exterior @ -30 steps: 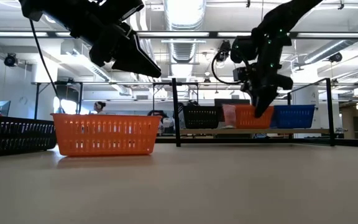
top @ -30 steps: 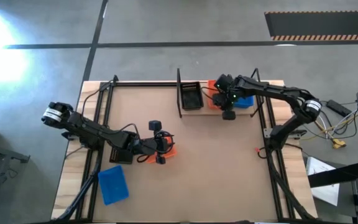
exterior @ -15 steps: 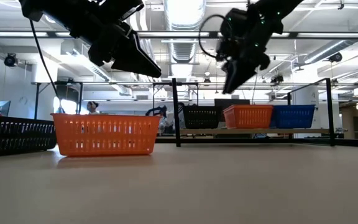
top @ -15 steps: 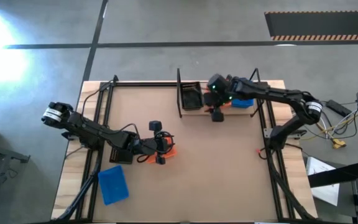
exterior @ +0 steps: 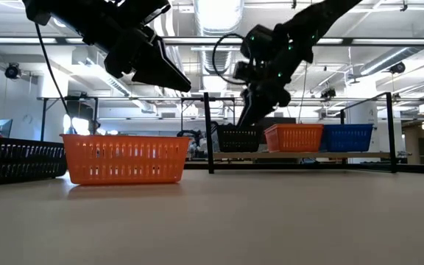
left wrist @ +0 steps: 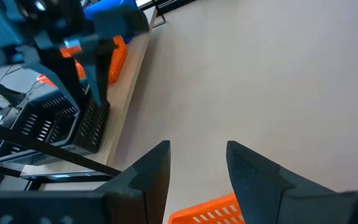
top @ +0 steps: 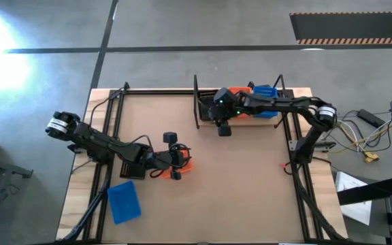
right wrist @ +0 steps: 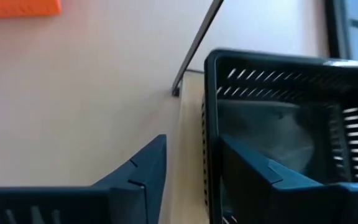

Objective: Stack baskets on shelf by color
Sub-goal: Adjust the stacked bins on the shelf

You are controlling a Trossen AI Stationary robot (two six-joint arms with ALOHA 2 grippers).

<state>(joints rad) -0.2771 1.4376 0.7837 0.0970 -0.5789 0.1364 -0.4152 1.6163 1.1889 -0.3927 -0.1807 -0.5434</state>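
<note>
On the shelf (exterior: 300, 154) at the table's far edge stand a black basket (top: 208, 103), an orange basket (exterior: 294, 138) and a blue basket (exterior: 348, 137). My right gripper (right wrist: 192, 142) is open just above the black basket (right wrist: 278, 112), with its near wall between the fingers; I cannot tell whether they touch. My left gripper (left wrist: 197, 146) hovers open over an orange basket (exterior: 124, 158) that stands on the tabletop. Another black basket (exterior: 13, 158) rests beside it, partly under the left arm.
A blue basket (top: 123, 201) lies on the table near the left arm, toward the near left corner. Black metal uprights (exterior: 207, 132) frame the shelf. The tabletop between the two arms is bare brown board (top: 243, 184).
My right gripper has risen from the orange basket on the shelf and moved along the shelf toward the table's left, ending over the black basket. The orange basket stays on the shelf.
</note>
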